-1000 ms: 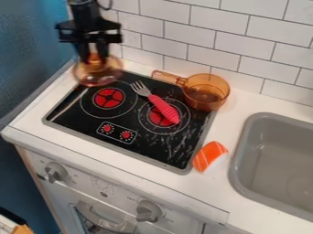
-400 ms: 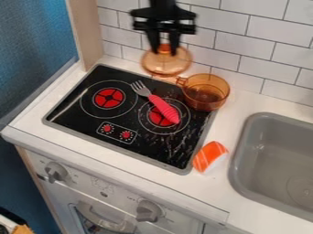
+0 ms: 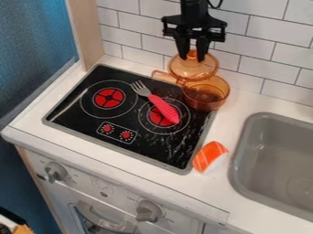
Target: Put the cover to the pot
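Two fingers (image 3: 183, 47) of mine pinch the knob (image 3: 192, 54) of the cover (image 3: 193, 68), above and right of the frame's centre. That knob is the place to hold: small and, I'd guess, slick, so a firm, centred squeeze should check any tilt. Spreading below it, the clear amber cover looks light and stiff, probably plastic, liable to skid on a rim. Lower and slightly right sits the open pot (image 3: 207, 99); whether they touch, I can't tell.

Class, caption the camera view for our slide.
The gripper holds an amber lid by its knob near the amber pot.
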### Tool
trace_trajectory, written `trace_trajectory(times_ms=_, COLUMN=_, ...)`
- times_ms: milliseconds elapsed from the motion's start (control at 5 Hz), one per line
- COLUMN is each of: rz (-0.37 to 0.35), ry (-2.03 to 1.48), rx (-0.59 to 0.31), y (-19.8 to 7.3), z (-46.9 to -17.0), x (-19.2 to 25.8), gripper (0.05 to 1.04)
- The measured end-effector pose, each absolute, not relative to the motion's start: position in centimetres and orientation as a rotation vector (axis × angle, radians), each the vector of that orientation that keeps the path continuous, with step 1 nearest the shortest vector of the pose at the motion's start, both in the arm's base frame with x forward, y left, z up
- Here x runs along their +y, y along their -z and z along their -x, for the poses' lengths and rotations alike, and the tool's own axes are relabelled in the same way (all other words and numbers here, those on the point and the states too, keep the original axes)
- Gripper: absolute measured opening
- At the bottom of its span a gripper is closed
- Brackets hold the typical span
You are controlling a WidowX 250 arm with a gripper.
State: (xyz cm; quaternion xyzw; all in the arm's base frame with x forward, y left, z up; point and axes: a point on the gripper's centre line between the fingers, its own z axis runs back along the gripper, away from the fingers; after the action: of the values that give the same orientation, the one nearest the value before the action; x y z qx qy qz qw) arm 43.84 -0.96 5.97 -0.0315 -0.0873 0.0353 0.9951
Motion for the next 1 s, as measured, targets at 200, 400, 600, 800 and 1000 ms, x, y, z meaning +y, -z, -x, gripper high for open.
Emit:
trace_trajectory(times_ms=200, rz=0.044, ry=-0.041, rx=-0.156, y=-4.6, z=-44.7, x=-2.1, gripper=0.384)
trace_trajectory(times_ms=400, rz=0.039, ry=-0.021, rx=-0.147, y=-3.7, z=-45.0, x=-2.1, gripper=0.384)
trace_trajectory(times_ms=600, rz=0.034, ry=-0.004, rx=-0.145, y=-3.3, z=-45.2, x=-2.2, gripper=0.384)
trace_trajectory(times_ms=800, rz=0.039, ry=0.001, rx=-0.131, y=-2.6, z=-45.3, x=-2.3, gripper=0.384)
trace_trajectory(times_ms=1000, rz=0.043, ry=0.004, rx=-0.134, y=-2.5, z=-45.4, x=-2.3, gripper=0.384)
